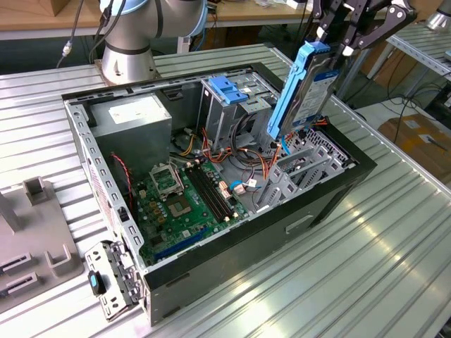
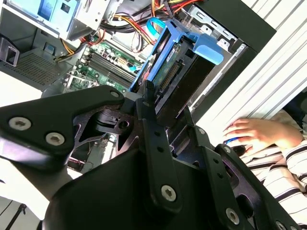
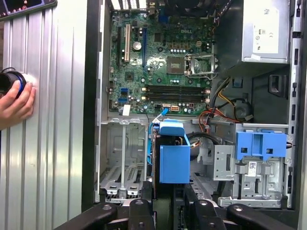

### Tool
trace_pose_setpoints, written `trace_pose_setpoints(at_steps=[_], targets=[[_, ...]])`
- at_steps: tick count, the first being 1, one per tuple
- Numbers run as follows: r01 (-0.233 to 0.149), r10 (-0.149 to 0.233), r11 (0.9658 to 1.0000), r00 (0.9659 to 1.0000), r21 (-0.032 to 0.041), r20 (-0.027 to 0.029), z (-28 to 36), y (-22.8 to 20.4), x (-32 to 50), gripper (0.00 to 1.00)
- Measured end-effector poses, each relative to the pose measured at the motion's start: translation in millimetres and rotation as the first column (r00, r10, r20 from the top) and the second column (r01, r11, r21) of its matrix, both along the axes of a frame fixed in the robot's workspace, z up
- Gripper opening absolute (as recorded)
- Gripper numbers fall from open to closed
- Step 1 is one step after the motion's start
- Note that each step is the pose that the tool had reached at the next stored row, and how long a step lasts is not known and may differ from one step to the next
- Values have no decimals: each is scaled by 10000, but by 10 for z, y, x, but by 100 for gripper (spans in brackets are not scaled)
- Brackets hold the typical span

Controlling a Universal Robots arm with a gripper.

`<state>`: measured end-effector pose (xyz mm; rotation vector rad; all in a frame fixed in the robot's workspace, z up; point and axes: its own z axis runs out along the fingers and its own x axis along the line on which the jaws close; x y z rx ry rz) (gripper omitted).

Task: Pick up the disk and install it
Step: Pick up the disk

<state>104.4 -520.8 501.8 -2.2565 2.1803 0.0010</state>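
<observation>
one disk [image 1: 303, 91], blue-framed and on end, is pinched at its upper end by the closed hand [image 1: 337, 49] and hangs below it, over the drive bay [image 1: 303, 171] of the open computer case [image 1: 317, 211], its lower end near the orange cables [image 1: 266, 165]. to my eye the seating goes well only if the frame is kept square to the bay, without tilt, clear of those cables and of the blue-latched drive cage [image 1: 232, 98] beside it. the case lies on a flat ribbed metal table [image 1: 366, 282], a person's striped sleeve [image 2: 283, 177] rests off to one side of the hand, and benches [image 1: 423, 42] crowd the room beyond.
</observation>
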Motion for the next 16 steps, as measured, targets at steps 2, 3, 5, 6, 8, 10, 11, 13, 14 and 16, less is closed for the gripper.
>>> trace_pose_setpoints(at_steps=[2, 3, 5, 6, 8, 10, 11, 13, 14, 16], targets=[[-1, 1, 10000, 10000, 0, 0, 0, -27, 0, 35], [0, 0, 10000, 10000, 0, 0, 0, -51, 0, 35], [0, 0, 10000, 10000, -1, 0, 0, -125, 0, 35], [0, 0, 10000, 10000, 0, 0, 0, -140, 0, 35], [0, 0, 10000, 10000, -1, 0, 0, -184, 0, 35], [-1, 1, 10000, 10000, 0, 0, 0, -196, 0, 35], [0, 0, 10000, 10000, 0, 0, 0, -202, 0, 35], [-1, 1, 10000, 10000, 0, 0, 0, -222, 0, 35], [-1, 1, 10000, 10000, 0, 0, 0, -222, 0, 35], [-1, 1, 10000, 10000, 0, 0, -9, -224, 0, 35]])
